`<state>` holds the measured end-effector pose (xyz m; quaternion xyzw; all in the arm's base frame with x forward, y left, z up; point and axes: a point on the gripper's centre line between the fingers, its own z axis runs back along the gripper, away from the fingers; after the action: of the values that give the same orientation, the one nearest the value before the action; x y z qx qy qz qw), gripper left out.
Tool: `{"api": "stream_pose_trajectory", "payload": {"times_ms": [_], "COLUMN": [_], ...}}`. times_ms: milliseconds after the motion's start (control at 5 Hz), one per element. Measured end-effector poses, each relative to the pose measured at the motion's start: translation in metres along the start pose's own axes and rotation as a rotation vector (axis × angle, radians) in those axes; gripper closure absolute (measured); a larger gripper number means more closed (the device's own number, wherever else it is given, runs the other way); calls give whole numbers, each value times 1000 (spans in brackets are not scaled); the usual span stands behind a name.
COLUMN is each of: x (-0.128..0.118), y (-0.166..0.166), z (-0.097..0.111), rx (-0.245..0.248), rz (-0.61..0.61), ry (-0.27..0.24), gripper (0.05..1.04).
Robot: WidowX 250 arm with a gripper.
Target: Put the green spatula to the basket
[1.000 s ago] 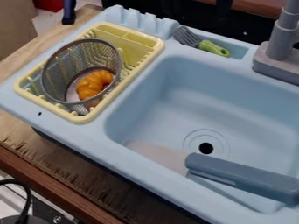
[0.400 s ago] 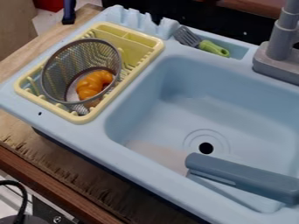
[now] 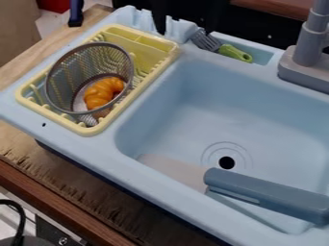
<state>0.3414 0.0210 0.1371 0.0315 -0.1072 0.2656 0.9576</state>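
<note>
My black gripper [image 3: 181, 28] hangs at the top edge, over the sink's back-left ledge, dark against the dark background. It is open, its two fingers apart with pale blue ledge between them. The green spatula [image 3: 235, 53] lies in the shallow recess behind the basin, just right of the gripper, its grey slotted head towards the left and its green handle towards the right. A round metal mesh basket [image 3: 61, 81] sits tilted in the yellow dish rack [image 3: 165, 45] at left, with an orange croissant-like toy [image 3: 101, 93] inside.
The blue sink basin [image 3: 212, 115] takes up the centre and right. A grey faucet [image 3: 307, 57] stands at the upper right, and a thick grey-blue bar [image 3: 267, 194] crosses the basin's lower right. A dark blue post [image 3: 76, 13] stands at the upper left.
The gripper's dark fingers now cover parts of the back-left ledge that showed before, so it has come lower there. Spatula, mesh basket and rack have not moved.
</note>
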Motion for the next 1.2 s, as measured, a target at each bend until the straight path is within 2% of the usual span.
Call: {"api": "stream_pose_trajectory", "payload": {"times_ms": [200, 400, 600, 800, 1000, 1200], "x": [-1, -5, -3, 5, 14, 17], "y": [-5, -13, -18, -18, -18, -19], "z": [-3, -2, -2, 0, -4, -10], "rx": [-19, -51, -46, -16, 52, 115], "rz": [36, 92, 205, 445, 582, 693], "ry": [24, 73, 44, -38, -94, -64], "gripper": [87, 87, 87, 87, 87, 87]}}
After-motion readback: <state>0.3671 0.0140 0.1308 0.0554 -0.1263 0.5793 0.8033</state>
